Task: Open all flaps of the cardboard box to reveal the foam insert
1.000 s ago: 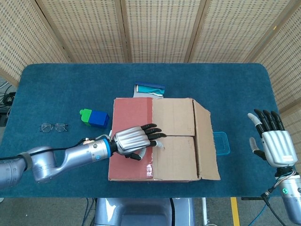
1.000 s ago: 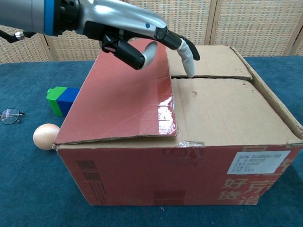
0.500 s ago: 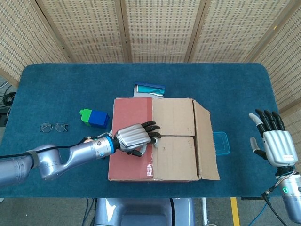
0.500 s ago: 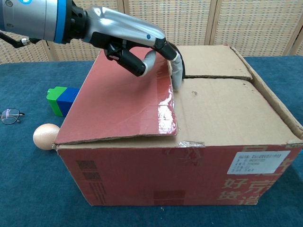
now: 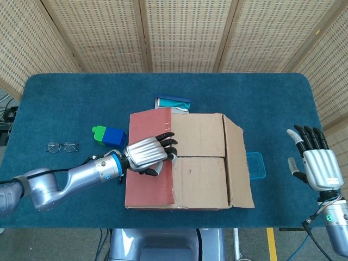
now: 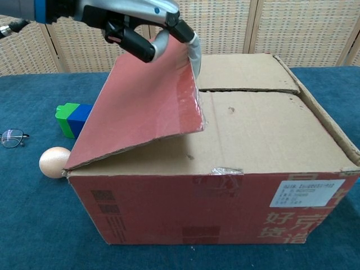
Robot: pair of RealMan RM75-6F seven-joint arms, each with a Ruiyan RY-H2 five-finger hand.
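- The large brown cardboard box with red printed sides sits in the middle of the dark blue cloth-covered table, near the front edge; in the chest view the box fills most of the picture.
- The red glossy left top flap is tilted up off the box top, hinged along the box's left edge; in the chest view this flap slopes upward with its free edge raised clear of the plain cardboard beneath.
- The two inner brown flaps lie flat and closed, meeting at a seam across the middle; the narrow brown right flap stands partly open, angled outward.
- The silver left hand with black fingers grips the free edge of the red flap, fingers curled over it; in the chest view the left hand holds the flap's top edge, thumb on the flap's red face.
- The silver right hand hovers off the table's right end, well apart from the box, fingers spread and holding nothing.
- A green and blue toy block lies left of the box; wire-rimmed glasses lie further left.
- A beige egg-shaped object rests by the box's front left corner.
- A teal and white packet lies just behind the box; a blue plastic tray is just beside its right side.
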